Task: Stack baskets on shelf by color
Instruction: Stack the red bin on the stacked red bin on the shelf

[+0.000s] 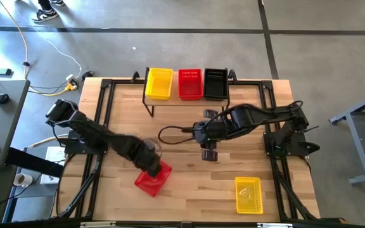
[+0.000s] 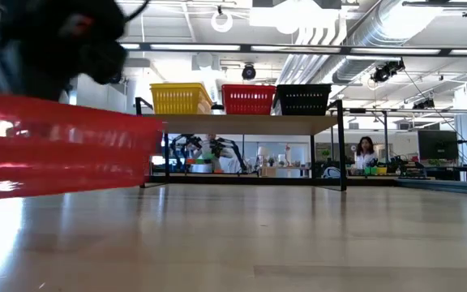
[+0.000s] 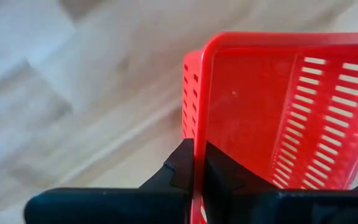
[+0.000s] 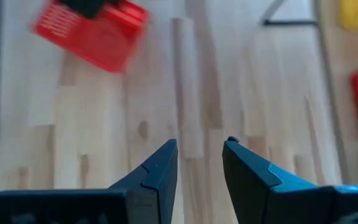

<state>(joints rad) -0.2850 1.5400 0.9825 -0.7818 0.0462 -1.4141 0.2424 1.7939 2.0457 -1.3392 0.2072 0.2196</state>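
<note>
A loose red basket [image 1: 153, 180] is near the table's front left, filling the left of the low view [image 2: 55, 146]. My left gripper [image 1: 148, 164] is shut on it. A yellow basket [image 1: 248, 194] lies on the table at front right. On the shelf [image 1: 185, 101] stand a yellow basket [image 1: 159, 83], a red one [image 1: 191, 84] and a black one [image 1: 216, 83]. My right gripper [image 4: 199, 163] is open over bare wood at mid-table [image 1: 209, 154], touching nothing. My left gripper pinches the red basket's rim and wall [image 3: 199, 134], one finger [image 3: 179, 168] outside the wall and one inside. In the low view the basket is tilted, its bottom edge [image 2: 71, 188] above the table surface.
The shelf's black legs [image 2: 340, 146] stand on the far half of the table. Black frame rails [image 1: 103, 120] run along the table's left and right sides. Bare wood lies between the two loose baskets. A person [image 2: 366, 151] shows in the room far behind.
</note>
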